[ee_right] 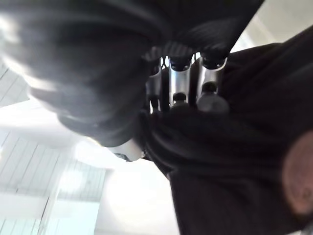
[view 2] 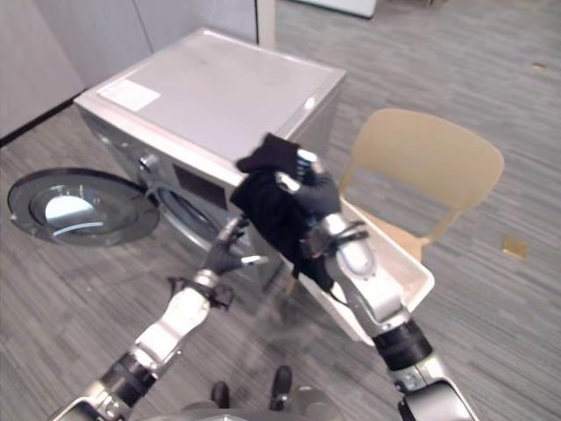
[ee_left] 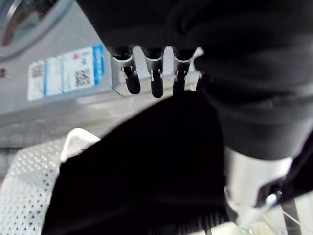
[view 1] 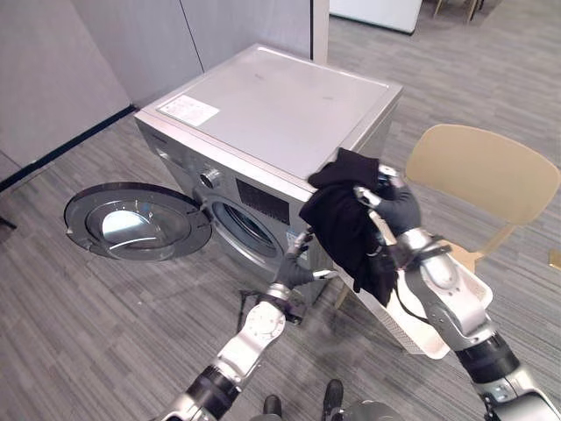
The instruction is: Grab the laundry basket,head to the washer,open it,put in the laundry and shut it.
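Fingers of my right hand [view 1: 396, 210] are curled tight round the black garment [view 1: 346, 224], lifted above the white laundry basket [view 1: 465, 294] beside the washer [view 1: 263, 114]; its door [view 1: 136, 219] lies open. From my left wrist, my left hand [ee_left: 154, 78] shows fingers straight, holding nothing. From my right wrist, fingers [ee_right: 178, 85] clamp dark cloth. Loading is underway, I judge; next I must swing it to the drum opening [view 1: 245, 230].

1. a white label [view 1: 188, 110] lies on the top panel of the washer [view 1: 272, 105], near its front left corner; its print is too small to read.
2. a blue-and-white sticker [ee_left: 66, 73] sits on the washer's grey side; it seems to carry a square code, nothing legible.
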Controlling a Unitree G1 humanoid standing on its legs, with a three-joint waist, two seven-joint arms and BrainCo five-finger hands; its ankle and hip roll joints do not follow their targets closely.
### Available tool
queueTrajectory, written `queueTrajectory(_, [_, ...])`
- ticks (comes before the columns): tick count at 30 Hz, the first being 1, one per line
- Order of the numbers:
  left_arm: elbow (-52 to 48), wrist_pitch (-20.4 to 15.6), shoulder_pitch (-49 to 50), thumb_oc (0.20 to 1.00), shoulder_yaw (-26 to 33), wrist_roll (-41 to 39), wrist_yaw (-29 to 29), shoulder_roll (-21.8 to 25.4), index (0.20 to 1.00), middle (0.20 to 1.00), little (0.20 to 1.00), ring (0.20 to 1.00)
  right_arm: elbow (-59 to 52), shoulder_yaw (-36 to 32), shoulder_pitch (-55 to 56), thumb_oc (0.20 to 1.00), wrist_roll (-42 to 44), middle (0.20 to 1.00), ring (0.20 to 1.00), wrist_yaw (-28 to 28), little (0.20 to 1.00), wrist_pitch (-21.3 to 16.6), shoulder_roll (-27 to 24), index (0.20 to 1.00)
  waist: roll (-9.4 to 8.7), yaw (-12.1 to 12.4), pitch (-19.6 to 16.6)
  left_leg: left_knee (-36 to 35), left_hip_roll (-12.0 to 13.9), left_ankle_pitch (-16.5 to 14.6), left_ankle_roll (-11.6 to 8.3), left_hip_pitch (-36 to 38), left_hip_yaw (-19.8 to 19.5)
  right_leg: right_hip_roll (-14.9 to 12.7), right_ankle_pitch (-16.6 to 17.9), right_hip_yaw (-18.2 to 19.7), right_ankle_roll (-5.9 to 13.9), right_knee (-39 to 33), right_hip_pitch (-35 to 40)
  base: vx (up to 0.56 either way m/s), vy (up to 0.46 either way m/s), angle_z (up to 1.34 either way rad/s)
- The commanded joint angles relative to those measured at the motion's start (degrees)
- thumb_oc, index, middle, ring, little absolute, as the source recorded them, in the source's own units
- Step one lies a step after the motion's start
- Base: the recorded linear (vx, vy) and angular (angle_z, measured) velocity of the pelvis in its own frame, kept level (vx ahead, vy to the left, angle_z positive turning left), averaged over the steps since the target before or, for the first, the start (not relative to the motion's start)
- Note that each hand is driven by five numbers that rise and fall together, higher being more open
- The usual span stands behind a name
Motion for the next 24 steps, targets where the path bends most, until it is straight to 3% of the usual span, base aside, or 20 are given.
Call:
queueTrajectory(1, [4.41, -2.52, -5.22, 1.0, -1.04, 3.91, 3.07, -2.06, 1.0, 1.0, 1.0, 1.0, -3.79, -0.2, -4.76, 0.2, 3.25, 0.2, 0.2, -0.01, 0.2, -6.65, 4.98, 0.2, -2.39, -0.19, -4.21, -0.94, -2.29, 0.49, -0.41, -1.81, -0.2, -3.94, -3.74, 5.91, 8.78, -3.0, 5.09, 0.02, 0.076, -0.1])
queueTrajectory(4, [5.57, -2.4, -7.52, 1.0, -1.9, 4.61, 4.37, -2.68, 1.0, 1.0, 1.0, 1.0, -4.05, 1.2, -4.75, 0.2, 5.28, 0.2, 0.2, 0.33, 0.2, -6.79, 6.01, 0.2, -2.49, -0.31, -4.49, -0.94, -2.47, 0.39, -0.16, -1.45, 0.0, -4.09, -3.71, 6.35, 8.93, -2.8, 5.41, 0.01, 0.051, -0.05])
queueTrajectory(5, [6.59, -2.22, -9.25, 0.416, -2.22, 4.81, 5.22, -2.92, 0.416, 0.416, 0.416, 0.416, -4.16, 2.5, -4.46, 0.2, 6.5, 0.2, 0.2, 0.72, 0.2, -6.54, 6.44, 0.2, -2.46, -0.45, -4.67, -0.94, -2.62, 0.27, 0.12, -1.25, 0.07, -4.2, -3.8, 6.83, 9.03, -2.48, 5.54, 0.01, 0.078, -0.01])
queueTrajectory(6, [6.9, -2.19, -9.73, 0.2, -2.1, 5.0, 5.45, -2.88, 0.2, 0.2, 0.2, 0.2, -4.08, 2.77, -3.97, 0.2, 6.9, 0.2, 0.2, 1.04, 0.2, -6.39, 6.41, 0.2, -2.47, -0.56, -4.7, -0.94, -2.7, 0.22, 0.28, -1.1, 0.12, -4.3, -3.81, 7.06, 9.1, -2.27, 5.58, 0.02, 0.093, -0.07])
queueTrajectory(7, [6.65, -2.36, -9.32, 0.2, -0.93, 4.99, 5.63, -2.01, 0.2, 0.2, 0.2, 0.2, -3.92, 2.86, -2.25, 0.805, 6.56, 0.805, 0.805, 1.93, 0.805, -5.41, 5.16, 0.805, -2.43, -0.8, -5.06, -0.94, -2.91, -0.07, 0.54, -0.6, 0.58, -4.53, -3.84, 7.55, 9.29, -1.9, 5.79, 0.01, 0.054, -0.15])
queueTrajectory(8, [6.61, -2.34, -9.27, 0.2, -0.92, 4.98, 5.62, -2.0, 0.2, 0.2, 0.2, 0.2, -3.95, 2.87, -2.21, 1.0, 6.56, 1.0, 1.0, 1.93, 1.0, -5.39, 5.16, 1.0, -2.43, -0.79, -5.08, -0.94, -2.91, -0.08, 0.55, -0.58, 0.61, -4.53, -3.85, 7.58, 9.29, -1.89, 5.8, 0.02, 0.043, -0.19])
queueTrajectory(16, [3.05, -2.64, 0.1, 0.2, 6.51, 1.89, 3.6, 2.42, 0.2, 0.2, 0.2, 0.2, -3.98, -4.37, 10.46, 1.0, 1.25, 1.0, 1.0, 3.26, 1.0, -3.38, -1.48, 1.0, -1.94, -1.21, -5.82, -0.94, -3.23, -0.16, 0.69, -0.42, 0.88, -4.98, -3.31, 7.9, 9.71, -3.06, 6.52, 0.0, 0.006, -0.04])
queueTrajectory(20, [1.15, -2.94, 7.89, 0.2, 13.29, 0.65, 1.44, 5.25, 0.2, 0.2, 0.2, 0.2, -1.78, -11.11, 20.36, 1.0, -8.23, 1.0, 1.0, 3.12, 1.0, -2.5, -5.05, 1.0, -1.43, -1.34, -5.83, -0.94, -3.41, 0.08, 0.68, -0.78, 0.88, -5.02, -2.73, 8.04, 9.9, -4.08, 6.59, 0.0, 0.0, 0.0])
queueTrajectory(21, [1.48, -3.05, 13.85, 0.2, 18.33, -0.08, -0.6, 6.93, 0.2, 0.2, 0.2, 0.2, 1.98, -15.51, 26.65, 1.0, -16.25, 1.0, 1.0, 3.09, 1.0, -1.24, -7.71, 1.0, -1.26, -1.16, -5.47, -0.94, -3.41, 0.27, 0.68, -0.89, 0.75, -5.08, -2.47, 8.02, 10.04, -4.47, 6.54, 0.0, 0.0, 0.0])
queueTrajectory(24, [2.95, -2.62, 18.06, 0.2, 21.98, -0.63, -1.95, 7.65, 0.2, 0.2, 0.2, 0.2, 6.3, -17.93, 30.98, 1.0, -21.94, 1.0, 1.0, 2.87, 1.0, -0.27, -8.71, 1.0, -1.21, -0.94, -5.13, -0.94, -3.39, 0.38, 0.66, -0.82, 0.61, -5.11, -2.46, 7.95, 10.09, -4.62, 6.72, 0.0, 0.0, 0.0])
